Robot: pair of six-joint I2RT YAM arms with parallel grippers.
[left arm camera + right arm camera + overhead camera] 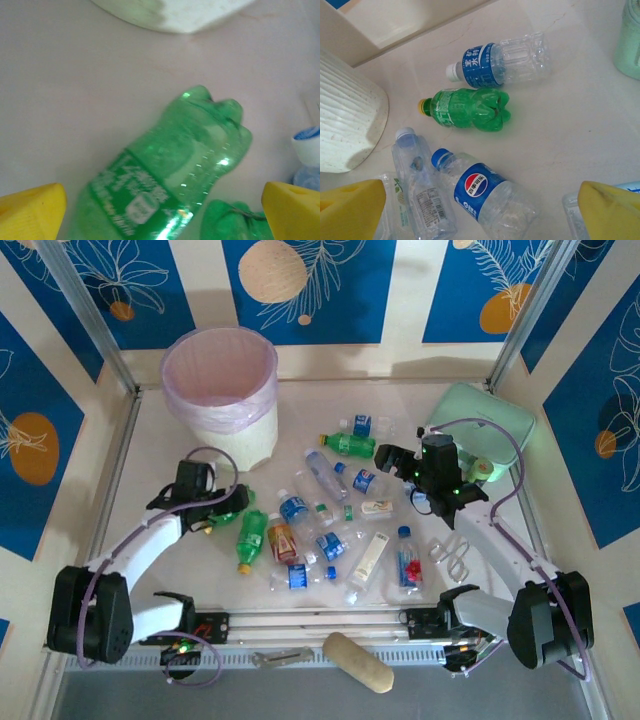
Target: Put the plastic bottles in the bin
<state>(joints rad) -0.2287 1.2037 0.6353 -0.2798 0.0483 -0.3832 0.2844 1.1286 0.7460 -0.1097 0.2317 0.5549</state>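
Observation:
The bin (pixel 220 390) stands at the back left, cream-white with a pale pink liner. Several plastic bottles (pixel 330 525) lie scattered over the middle of the table. My left gripper (pixel 215 505) is open and low over a green bottle (pixel 170 170), which lies between its yellow fingers (pixel 30 210) without touching them. A second green bottle (pixel 250 537) lies just beside it. My right gripper (pixel 393 462) hangs open above a clear Pepsi bottle (pixel 485 192). Beyond that lie a green bottle (pixel 465 107) and a blue-labelled clear bottle (pixel 495 62).
A mint-green pouch (pixel 480 420) sits at the back right behind the right arm. A tan oblong object (pixel 357 661) lies on the front rail. Scissors rest near the right arm. The bin's ribbed wall (pixel 345 115) is left of the right gripper.

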